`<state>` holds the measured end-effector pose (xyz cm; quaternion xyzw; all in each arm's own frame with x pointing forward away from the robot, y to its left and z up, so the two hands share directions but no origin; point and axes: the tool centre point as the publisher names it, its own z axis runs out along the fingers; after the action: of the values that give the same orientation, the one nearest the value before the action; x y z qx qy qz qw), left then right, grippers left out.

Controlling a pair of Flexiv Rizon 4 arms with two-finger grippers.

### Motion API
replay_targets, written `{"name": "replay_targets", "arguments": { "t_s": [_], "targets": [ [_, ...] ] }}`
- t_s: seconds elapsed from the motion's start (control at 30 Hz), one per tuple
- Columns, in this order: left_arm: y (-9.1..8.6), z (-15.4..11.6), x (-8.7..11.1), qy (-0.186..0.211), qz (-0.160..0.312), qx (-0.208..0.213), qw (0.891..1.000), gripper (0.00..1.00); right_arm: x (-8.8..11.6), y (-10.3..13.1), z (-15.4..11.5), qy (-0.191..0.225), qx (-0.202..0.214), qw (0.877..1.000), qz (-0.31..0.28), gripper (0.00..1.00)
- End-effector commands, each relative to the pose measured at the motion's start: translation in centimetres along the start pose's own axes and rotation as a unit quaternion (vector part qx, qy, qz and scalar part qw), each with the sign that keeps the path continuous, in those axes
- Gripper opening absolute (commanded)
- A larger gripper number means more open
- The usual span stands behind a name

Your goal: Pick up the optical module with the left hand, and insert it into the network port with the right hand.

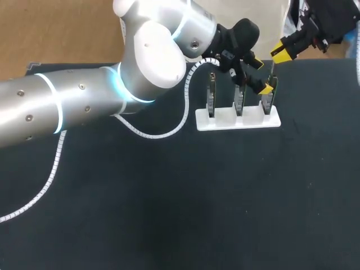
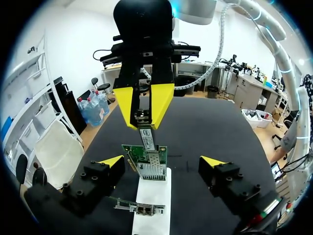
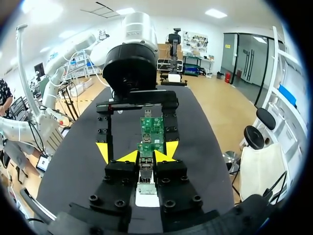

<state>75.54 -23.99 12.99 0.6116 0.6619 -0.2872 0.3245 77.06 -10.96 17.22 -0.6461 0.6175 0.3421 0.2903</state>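
Fingers (image 2: pixel 124 103) of the right gripper (image 2: pixel 143 126), pinching the optical module (image 2: pixel 146 137), should descend squarely into the network port (image 2: pixel 149 169), left gripper (image 2: pixel 162 160) spread wide.

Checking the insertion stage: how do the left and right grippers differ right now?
The left gripper has its fingers wide apart, either side of the end network card; the right gripper is shut on the optical module at that card. The left gripper comes in from the left; the right gripper from the far right corner. Both have yellow-tipped fingers.
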Motion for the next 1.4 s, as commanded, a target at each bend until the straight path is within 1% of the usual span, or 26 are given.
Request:
{"name": "replay_targets", "arguments": {
  "t_s": [0.03,0.2,0.43,0.57,0.9,1.4],
  "targets": [
    [0.2,0.1,-0.2,0.004,-0.001,0.001,1.000,1.00,0.1,0.1,0.0,0.000,0.002,1.000,0.002,0.00],
    [0.2,0.1,-0.2,0.004,-0.001,0.001,1.000,1.00,0.1,0.2,0.0,-0.002,0.004,1.000,0.004,0.00],
    [0.2,0.1,-0.2,0.004,-0.001,0.001,1.000,1.00,-0.5,0.2,-0.3,-0.006,0.010,1.000,-0.006,0.00],
    [0.2,0.1,-0.2,0.004,-0.001,0.001,1.000,1.00,-0.6,0.2,-0.4,-0.005,0.011,1.000,-0.007,0.00],
    [0.2,0.1,-0.2,0.004,-0.001,0.001,1.000,1.00,0.1,0.4,-0.1,-0.003,0.009,1.000,0.006,0.00],
    [0.2,0.1,-0.2,0.004,-0.001,0.001,1.000,1.00,0.6,0.4,0.2,-0.001,0.006,1.000,0.014,0.00]
  ]
}}
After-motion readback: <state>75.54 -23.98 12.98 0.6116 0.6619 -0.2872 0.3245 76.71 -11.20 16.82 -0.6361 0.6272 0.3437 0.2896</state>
